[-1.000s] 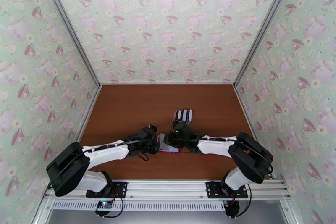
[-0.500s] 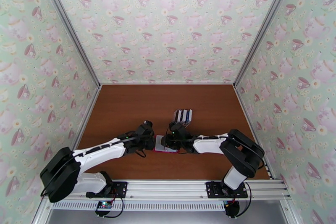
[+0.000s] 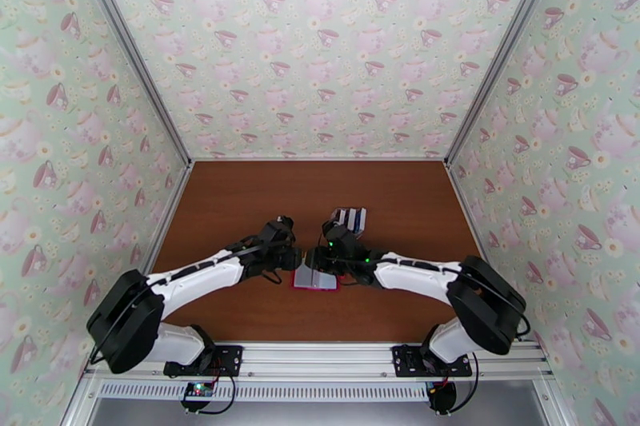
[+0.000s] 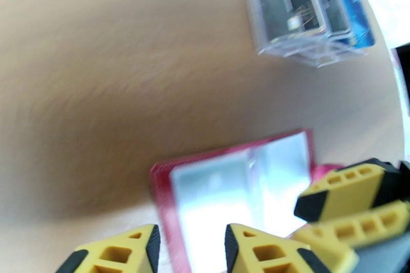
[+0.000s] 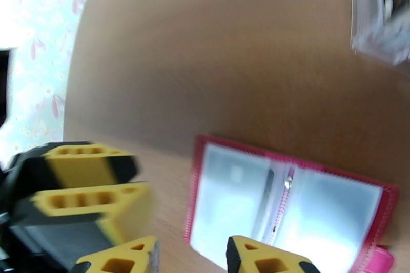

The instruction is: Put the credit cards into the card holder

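The red card holder [image 3: 314,279] lies opened flat on the brown table, its pale pocketed inside facing up [image 4: 241,187] [image 5: 287,207]. My left gripper [image 3: 297,256] hovers at its far left corner, and in the left wrist view the left gripper [image 4: 190,238] is open over the wallet's left edge with nothing between the fingers. My right gripper [image 3: 322,255] is just right of it at the wallet's far edge, open [image 5: 190,248] and holding nothing. The credit cards [image 3: 350,217] stand in a clear plastic rack [image 4: 302,10] behind the wallet, black and blue ones showing.
The clear rack [image 5: 382,7] stands a short way behind the right gripper. The two grippers' yellow fingertips [image 4: 353,207] [image 5: 87,182] sit very close together. Patterned walls enclose the table on three sides.
The wallet, earlier held tilted up between the grippers, now lies open and flat. Both grippers have let go and shifted slightly toward the back.
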